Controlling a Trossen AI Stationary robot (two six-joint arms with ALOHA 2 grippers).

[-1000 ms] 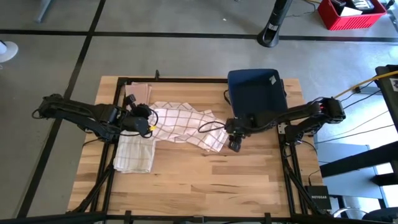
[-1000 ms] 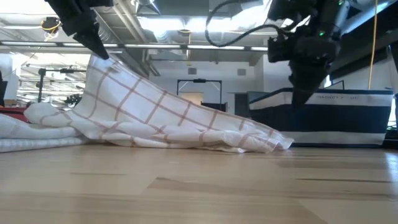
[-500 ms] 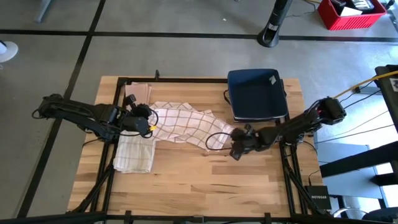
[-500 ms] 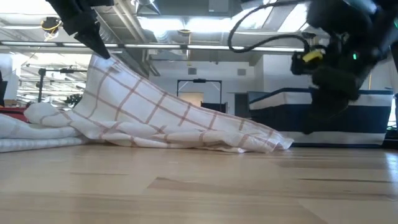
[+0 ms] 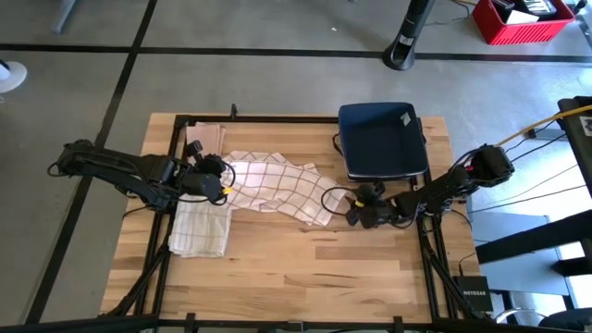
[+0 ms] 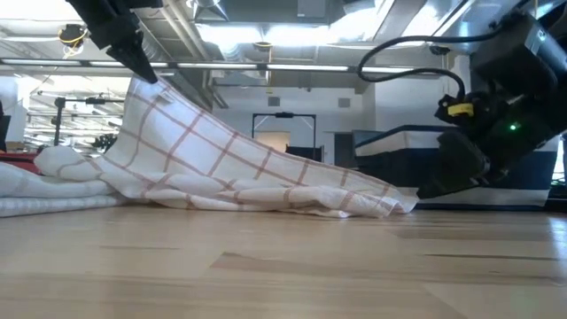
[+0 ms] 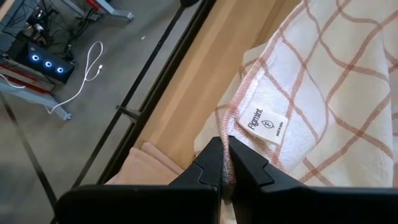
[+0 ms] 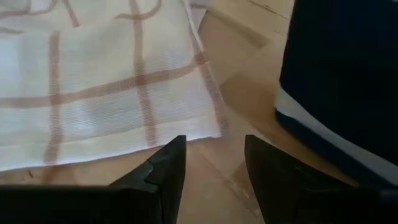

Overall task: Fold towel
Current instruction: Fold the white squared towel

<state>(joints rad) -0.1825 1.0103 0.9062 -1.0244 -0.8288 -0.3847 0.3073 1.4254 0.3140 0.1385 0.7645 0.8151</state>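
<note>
High view: checked towel [image 5: 273,188] lies rumpled at frame centre-left
Low view: towel rises as a slope to upper left
Left wrist: left gripper [image 7: 225,163] clenched on towel hem by label
Right wrist: right gripper [image 8: 211,163] parted, empty, beside towel corner

The table [image 5: 305,277] is a light wooden top with a black metal frame along its edges, standing on a grey concrete floor [image 5: 277,83] crossed by dark tape lines [image 5: 120,74]. Beyond the table's far edge stands a black round pedestal base [image 5: 404,51], and a red crate [image 5: 520,20] sits near the far right. Cables [image 5: 546,176] trail over the floor off the table's right edge. The low view shows a large hall with ceiling ducts [image 6: 257,62], bright ceiling lamps [image 6: 257,34] and a doorway [image 6: 276,124] in the far wall.
</note>
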